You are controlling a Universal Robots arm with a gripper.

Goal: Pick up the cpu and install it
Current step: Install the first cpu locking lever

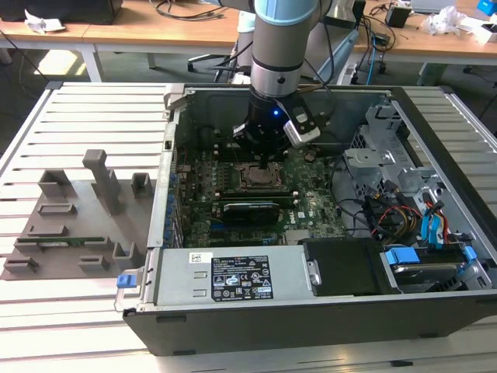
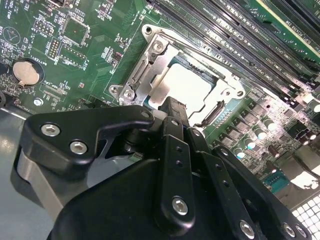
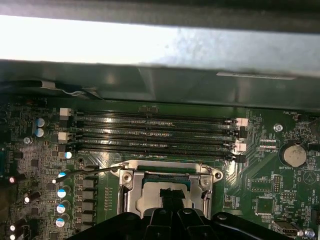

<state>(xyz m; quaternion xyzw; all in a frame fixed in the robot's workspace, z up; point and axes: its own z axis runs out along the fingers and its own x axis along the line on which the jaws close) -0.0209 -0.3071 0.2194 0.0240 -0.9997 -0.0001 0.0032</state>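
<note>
my arm comes down from above into an open computer case (image 1: 435,109) that lies on its side on a pale slatted metal table (image 1: 70,116). my gripper (image 1: 266,165) hangs directly over the socket (image 1: 255,177) on the green motherboard (image 1: 311,203), very close to it. in the second wrist view the gripper (image 2: 172,107) has its dark fingers (image 2: 169,145) drawn close together, their tips right at the edge of the cpu (image 2: 187,85); they pinch nothing. the cpu, bright and silvery, sits inside the metal frame of the socket (image 2: 142,70), and in the first wrist view the cpu (image 3: 150,190) shows the same way, framed by the socket (image 3: 127,192), just behind my gripper (image 3: 170,200). 4 long dark memory slots (image 3: 155,135) run beside the socket, and a round coin battery (image 3: 294,155) sits further along the board.

on the table, to the exterior view's left of the case, a grey fixture tray (image 1: 78,217) holds upright blocks and shallow recesses, with a thin green memory stick (image 1: 58,241) lying in 1 of them. inside the case i see a grey power supply (image 1: 233,273) with a label, drive cages and blue cables (image 1: 431,225). behind the table stand wooden desks (image 1: 155,31) with cables and crumpled paper on them
</note>
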